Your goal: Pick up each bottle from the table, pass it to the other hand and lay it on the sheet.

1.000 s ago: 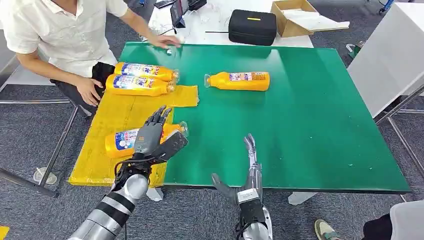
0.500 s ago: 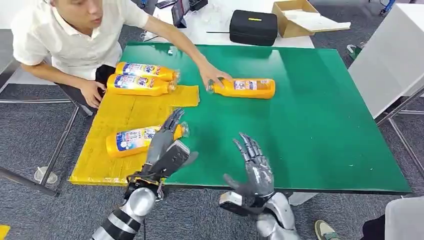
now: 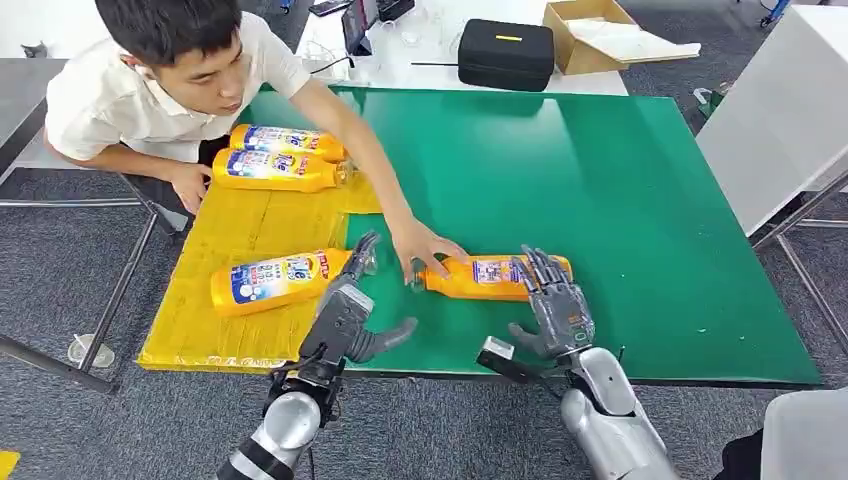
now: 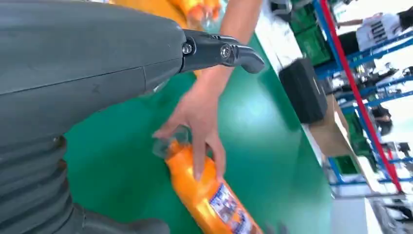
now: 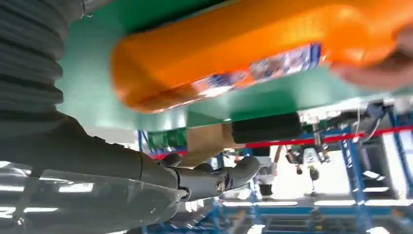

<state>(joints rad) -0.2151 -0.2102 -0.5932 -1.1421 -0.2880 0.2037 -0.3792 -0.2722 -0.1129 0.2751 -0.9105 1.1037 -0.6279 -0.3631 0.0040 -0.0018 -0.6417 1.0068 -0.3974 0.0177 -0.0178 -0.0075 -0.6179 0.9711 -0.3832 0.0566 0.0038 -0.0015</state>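
On the green table (image 3: 640, 200), a person's hand (image 3: 425, 247) holds a bottle (image 3: 490, 277).

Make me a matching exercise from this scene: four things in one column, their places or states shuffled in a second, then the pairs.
Things:
1. black case
2. cardboard box
3. bottle under the person's hand
4. lone bottle by the left hand

Places or states:
A. lying on the yellow sheet
B. lying on the green table, near the right hand
C. open, on the white table behind
D. closed, on the white table behind

Pairs: 1-D, 2-C, 3-B, 4-A
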